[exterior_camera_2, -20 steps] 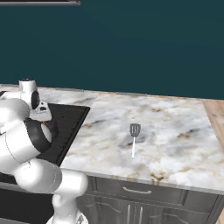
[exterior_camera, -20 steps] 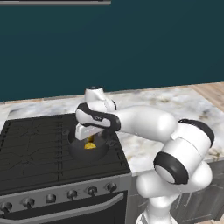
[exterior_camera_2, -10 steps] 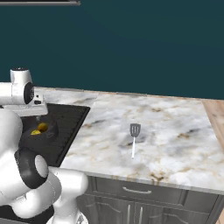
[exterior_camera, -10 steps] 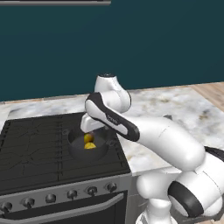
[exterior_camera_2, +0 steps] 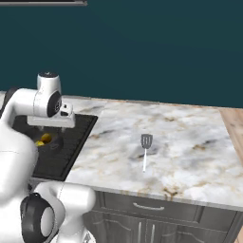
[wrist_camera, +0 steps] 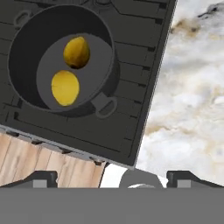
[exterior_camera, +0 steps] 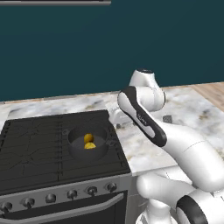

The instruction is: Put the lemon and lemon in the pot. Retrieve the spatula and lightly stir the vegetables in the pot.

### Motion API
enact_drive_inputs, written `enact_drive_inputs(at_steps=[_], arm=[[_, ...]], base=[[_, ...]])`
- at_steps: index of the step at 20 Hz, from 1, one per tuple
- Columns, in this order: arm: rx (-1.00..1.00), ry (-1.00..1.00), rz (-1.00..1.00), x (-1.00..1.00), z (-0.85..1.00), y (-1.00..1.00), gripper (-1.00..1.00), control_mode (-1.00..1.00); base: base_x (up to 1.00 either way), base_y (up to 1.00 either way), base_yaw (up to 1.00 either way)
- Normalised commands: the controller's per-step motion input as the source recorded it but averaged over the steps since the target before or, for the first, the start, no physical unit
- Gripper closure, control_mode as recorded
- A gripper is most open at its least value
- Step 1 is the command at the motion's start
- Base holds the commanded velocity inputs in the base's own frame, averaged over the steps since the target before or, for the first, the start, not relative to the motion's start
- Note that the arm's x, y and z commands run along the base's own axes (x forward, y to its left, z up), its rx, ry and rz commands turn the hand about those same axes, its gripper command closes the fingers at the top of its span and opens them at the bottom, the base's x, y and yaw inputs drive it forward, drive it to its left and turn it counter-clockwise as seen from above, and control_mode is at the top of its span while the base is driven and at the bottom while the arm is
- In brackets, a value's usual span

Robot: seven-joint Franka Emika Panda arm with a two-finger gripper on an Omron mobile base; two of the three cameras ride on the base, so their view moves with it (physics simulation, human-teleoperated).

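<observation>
On the marble counter (exterior_camera_2: pixel 190 147) the spatula (exterior_camera_2: pixel 145 151) lies well apart from the empty, wide-open claw (wrist_camera: pixel 111 177).

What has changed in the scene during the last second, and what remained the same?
The arm lifted away from the pot and swung right, toward the marble counter; the claw now hangs beside the stove's right edge, apart from the pot, holding nothing. Both lemons stayed inside the pot, and the spatula stayed flat on the counter, untouched.
</observation>
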Motion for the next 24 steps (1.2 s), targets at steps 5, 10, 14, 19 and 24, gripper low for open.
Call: enact_drive_inputs(at_steps=[5, 10, 14, 19, 24], arm=[[0.00, 0.02, -0.18, 0.07, 0.01, -1.00, -1.00, -1.00], [0.00, 0.05, -0.20, 0.01, 0.00, -1.00, -1.00, -1.00], [0.00, 0.11, -0.22, 0.02, 0.00, -1.00, -1.00, -1.00], [0.00, 0.17, -0.29, 0.13, -0.06, -1.00, -1.00, -1.00], [0.00, 0.23, -0.32, 0.21, -0.17, -1.00, -1.00, -1.00]], base=[[0.00, 0.00, 0.00], [0.00, 0.00, 0.00], [0.00, 0.00, 0.00], [0.00, 0.00, 0.00], [0.00, 0.00, 0.00]])
